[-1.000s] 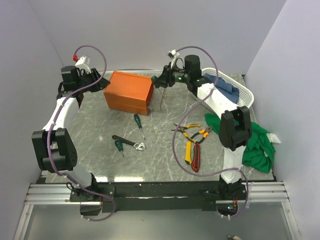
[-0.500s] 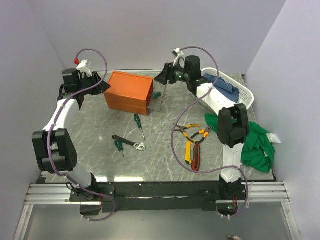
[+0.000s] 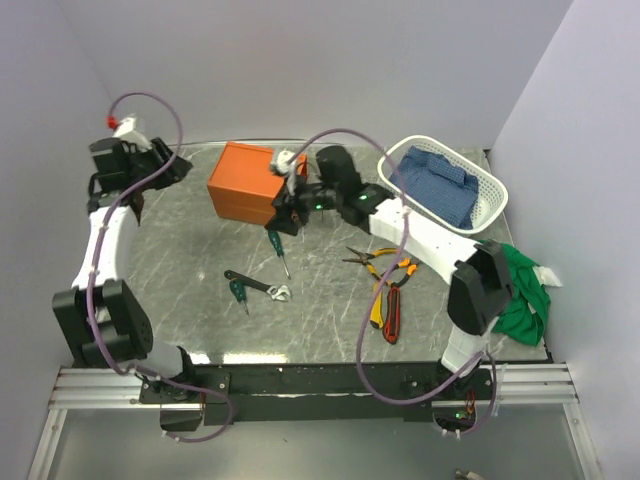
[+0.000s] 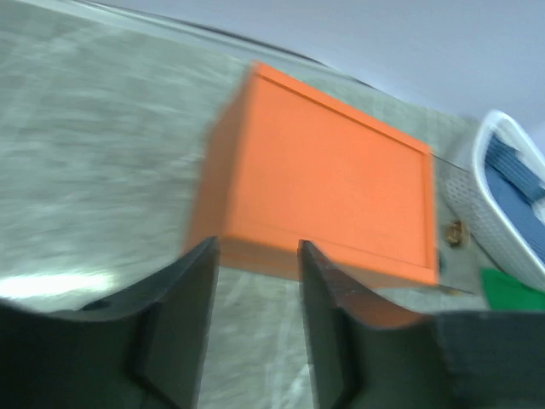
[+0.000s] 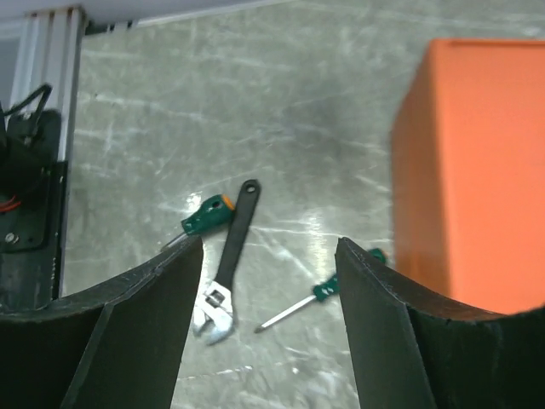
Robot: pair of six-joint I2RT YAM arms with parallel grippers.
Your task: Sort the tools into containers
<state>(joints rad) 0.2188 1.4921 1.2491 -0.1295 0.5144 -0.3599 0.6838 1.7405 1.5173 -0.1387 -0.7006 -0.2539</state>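
On my screens the box point(image 3: 257, 184) is plain orange and the table point(image 3: 180, 240) is grey, marbled with pale streaks. The long screwdriver point(image 3: 274, 243) and the short screwdriver point(image 3: 238, 293) have green handles. The wrench point(image 3: 258, 286) is black with a silver jaw. I see orange and yellow grips on the pliers point(image 3: 388, 263), a yellow knife point(image 3: 377, 305) and a red-and-black knife point(image 3: 393, 315). The white lattice basket point(image 3: 487, 218) holds a blue checked cloth point(image 3: 440, 185), next to a solid green cloth point(image 3: 525, 290). The cables point(image 3: 345, 133) are purple.

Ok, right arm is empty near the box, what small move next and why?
Probably carry the right gripper on past the green-handled screwdriver just below it, toward the wrench and the short screwdriver: the jaws are open and empty, and they lie loose on the table.
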